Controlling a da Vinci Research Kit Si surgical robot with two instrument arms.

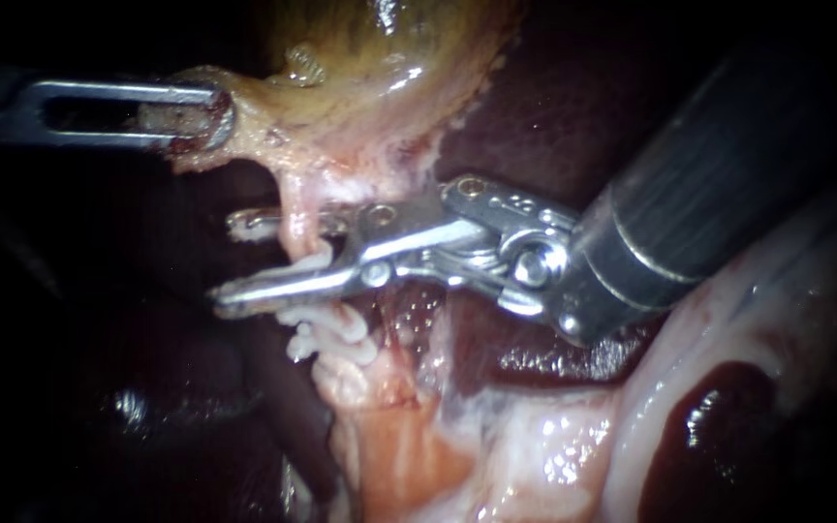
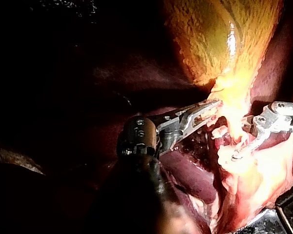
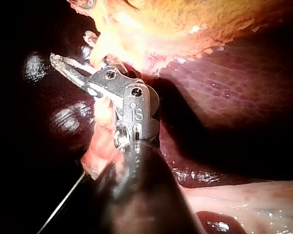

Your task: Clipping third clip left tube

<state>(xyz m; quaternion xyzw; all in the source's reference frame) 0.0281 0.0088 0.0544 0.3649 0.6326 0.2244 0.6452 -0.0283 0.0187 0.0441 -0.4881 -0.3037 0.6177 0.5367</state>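
Gallbladder (image 1: 370, 68): found at the far centre, yellow-tan, narrowing toward the near side into a pale pink neck. Lay against dark red liver (image 1: 554, 107), seen to its right and beyond.

Left instrument (image 1: 213, 116): entered from the left on the far side. Ended in slotted metal jaws, clenched from two sides on the left edge of the gallbladder, and held that edge out to the left.

Left tube (image 1: 300, 242): ran from the gallbladder neck toward the near side, pale pink, left of a second pale strand (image 1: 418, 339).

Right instrument (image 1: 227, 261): entered from the upper right on a thick dark shaft. Carried two long metal jaws, parted with a clear gap and released, not pressed together. Straddled the left tube just near of the neck, with one jaw on its far side and one on its near side. Held a small white piece (image 1: 314, 260) against the tube in that gap; clip or tissue, could not tell.

White clips (image 1: 333, 327): two, set across the left tube side by side, just near of the nearer jaw and close together.

Pale glistening tissue (image 1: 573, 436): spread over the near right, with a dark red patch (image 1: 699, 426) set in it.
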